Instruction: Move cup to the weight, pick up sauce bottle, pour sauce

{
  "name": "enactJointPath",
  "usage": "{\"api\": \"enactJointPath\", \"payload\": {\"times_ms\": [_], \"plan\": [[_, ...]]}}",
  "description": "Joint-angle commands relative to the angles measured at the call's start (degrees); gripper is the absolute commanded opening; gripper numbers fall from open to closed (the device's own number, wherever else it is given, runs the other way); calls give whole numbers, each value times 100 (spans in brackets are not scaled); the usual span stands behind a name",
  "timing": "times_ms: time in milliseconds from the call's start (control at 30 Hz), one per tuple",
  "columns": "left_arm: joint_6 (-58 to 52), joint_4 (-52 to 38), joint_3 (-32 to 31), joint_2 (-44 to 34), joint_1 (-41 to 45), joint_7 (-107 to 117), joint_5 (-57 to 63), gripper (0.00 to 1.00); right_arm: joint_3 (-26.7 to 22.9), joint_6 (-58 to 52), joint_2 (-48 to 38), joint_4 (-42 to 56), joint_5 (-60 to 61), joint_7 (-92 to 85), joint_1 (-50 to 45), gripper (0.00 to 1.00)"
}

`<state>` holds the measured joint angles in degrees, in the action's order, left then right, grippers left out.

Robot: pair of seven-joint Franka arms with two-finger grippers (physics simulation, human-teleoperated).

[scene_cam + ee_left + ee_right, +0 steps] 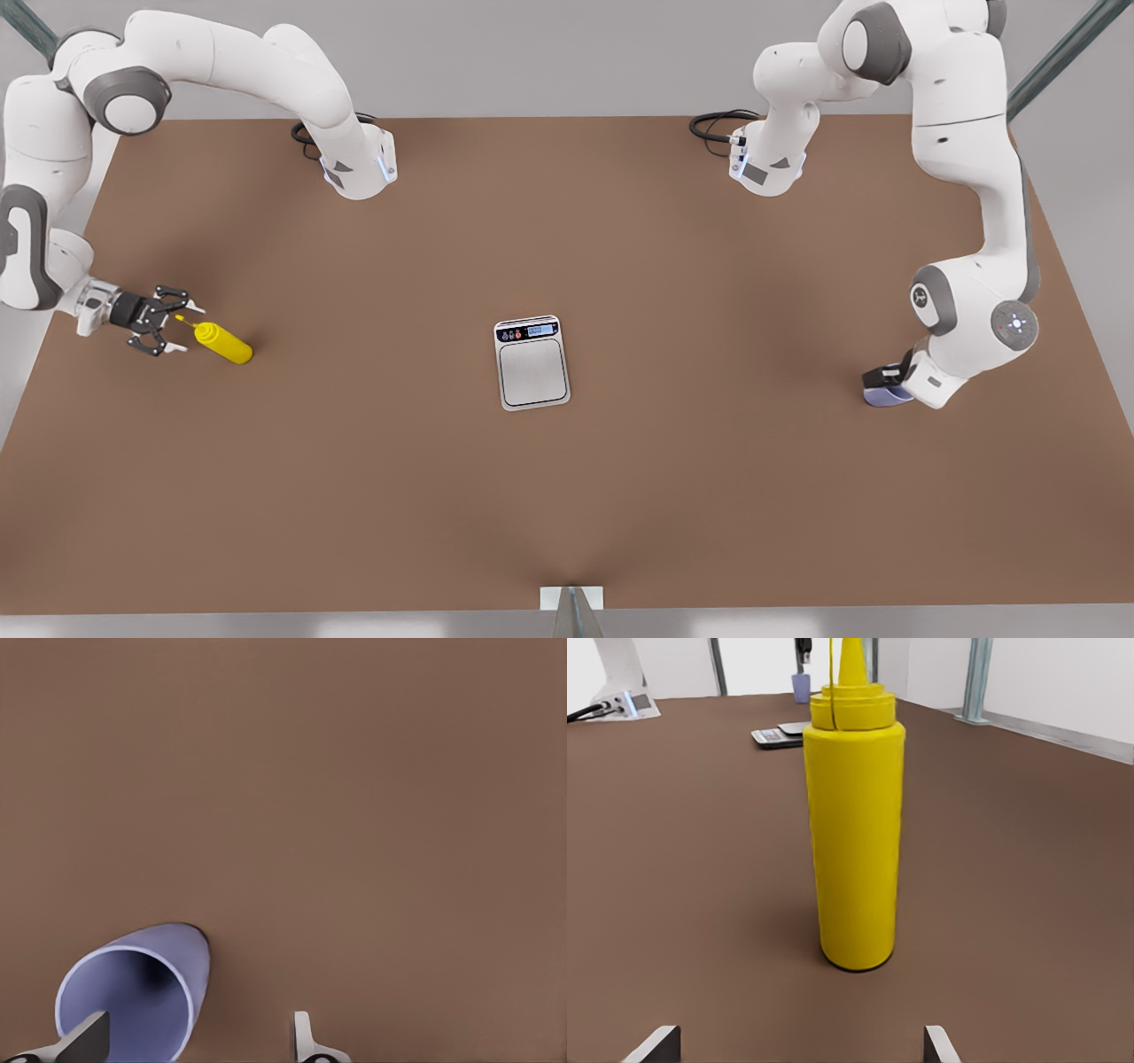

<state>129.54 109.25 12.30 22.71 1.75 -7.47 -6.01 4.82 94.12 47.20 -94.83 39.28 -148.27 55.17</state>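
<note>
Flanking the table (620, 496), both arms sit low at opposite edges.
Right gripper (168, 332), at the front view's left, is spread open just beside the upright sauce bottle (224, 343), not touching it. Left gripper (199, 1041), at the front view's right, hangs with fingers apart over the cup's rim. The weight (531, 363) lies at the centre, well apart from both.

Yellow cylindrical squeeze bottle (224, 343) upright near tabletop's front-view left edge; flat silver-grey digital scale (531, 363) mid-table, display strip toward far edge; pale lavender tumbler (888, 393) upright near right edge.
</note>
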Motion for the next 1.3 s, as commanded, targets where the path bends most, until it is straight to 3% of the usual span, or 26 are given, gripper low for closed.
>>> {"api": "enactJointPath", "payload": {"times_ms": [0, 67, 133, 600, 633, 667, 767, 800, 900, 1100, 1267], "plan": [[10, 0, 1, 14, 9, 0, -5, 100, 1, 2, 0, 0, 0, 0, -24, 100], [27, 0, 1, 49, 10, 9, -5, 100, 1, 2, 79, -18, -9, -17, -41, 100], [45, 0, 1, 119, 10, 9, -14, 90, 1, 2, 79, -35, -17, -26, -50, 100], [370, 97, 45, 576, 1, 9, -14, 88, 27, -25, 140, -26, 9, -9, -419, 100], [379, 97, 45, 585, 1, 9, -14, 82, 27, -16, 140, -18, 9, -9, -455, 100], [414, 97, 45, 594, 1, 0, -14, 65, 27, -16, 140, -18, 9, -9, -472, 100], [423, 97, 45, 594, 1, -18, -14, 50, 27, -25, 140, -18, 44, -9, -516, 100], [440, 97, 45, 594, 1, -18, -14, 39, 27, -25, 140, -18, 44, -9, -516, 100], [475, 97, 45, 638, 1, -79, -14, 37, 27, -34, 167, -18, 53, -9, -586, 100], [502, 97, 45, 673, 1, -79, -14, 21, 80, -121, 176, -26, 123, 0, -709, 100], [502, 88, 53, 673, 1, -97, 3, 21, 168, -157, 211, -18, 123, 18, -701, 100]]}}
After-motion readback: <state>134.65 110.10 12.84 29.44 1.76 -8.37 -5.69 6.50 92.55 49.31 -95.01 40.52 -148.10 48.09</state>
